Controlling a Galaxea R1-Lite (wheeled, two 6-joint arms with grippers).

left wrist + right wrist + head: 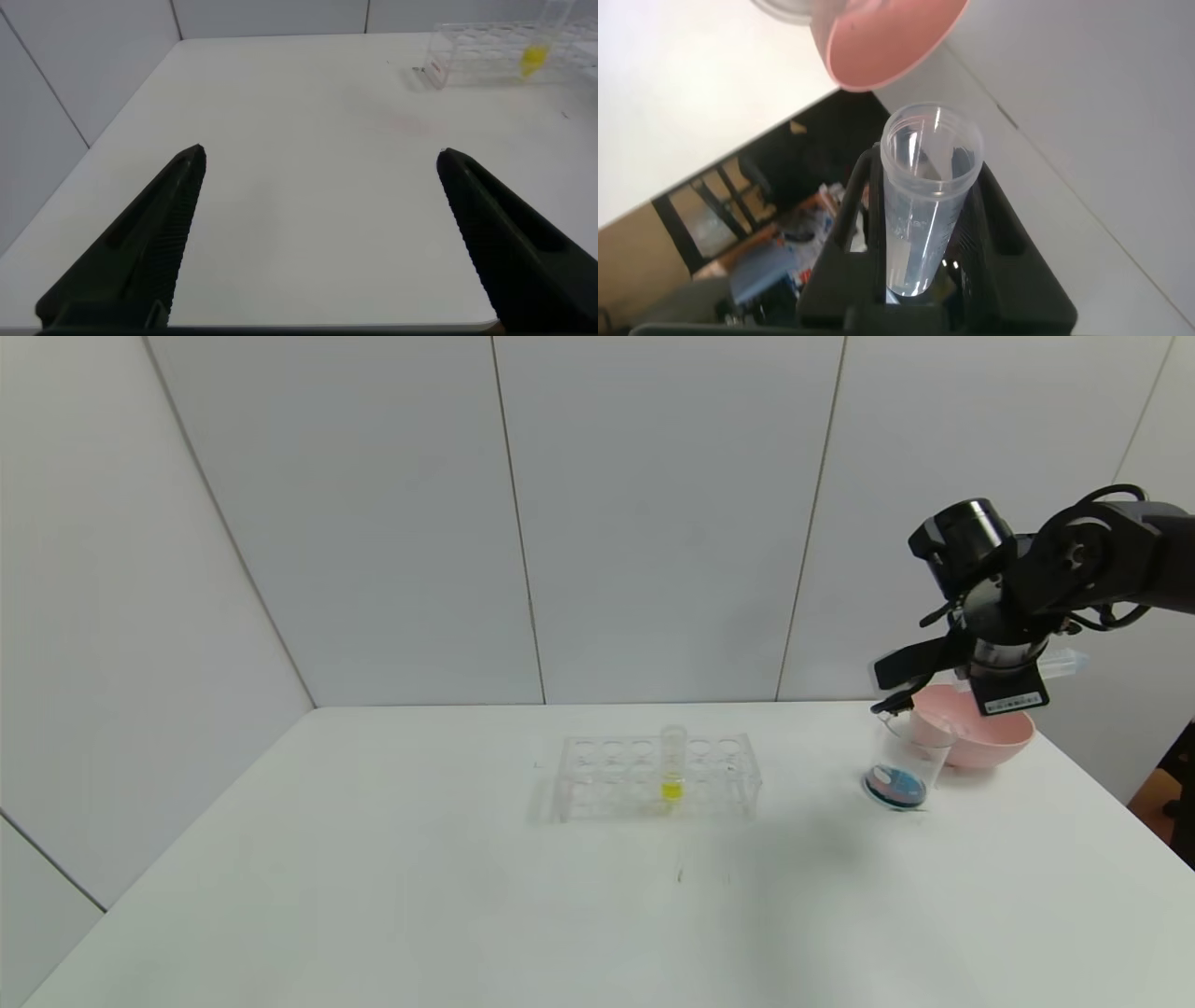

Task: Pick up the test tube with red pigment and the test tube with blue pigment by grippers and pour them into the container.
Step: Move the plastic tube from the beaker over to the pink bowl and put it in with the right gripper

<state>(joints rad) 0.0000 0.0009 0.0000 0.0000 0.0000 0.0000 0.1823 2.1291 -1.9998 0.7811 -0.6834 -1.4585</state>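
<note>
Tube (924, 215) is clamped in my right gripper (904, 683), lying roughly level w/ its mouth pointing toward the wrist cam. It hangs in the air above the beaker (904, 765) and pink bowl (990, 737), at the table's (373, 877) far right. From the wrist cam it looks drained: clear walls, no colour I can make out. So I can't say whether it's the red one or the blue one. No second coloured tube shows in any view.

Beaker stands upright on the table, just in front of the bowl and maybe touching it; can't tell. Its bottom holds dark blue liquid w/ a reddish patch, so I judge both pigments are in and the pour is about finished.

To do this step well, I'd check the tube's mouth really sits over the beaker and not the bowl. I'd tip the mouth lower to let the last drops fall, then hold a moment before levelling. Grip should stay firm since the tube is smooth and could slide along the jaws. I'd keep clear of the beaker rim too; it's light and could tip.

Rack (653, 775) sits mid-table, well apart, w/ only the yellow tube (672, 761) standing in it; leave that alone.

Left gripper (320, 163) is idle, jaws spread wide, holding nothing, over bare table on the rack's left.
</note>
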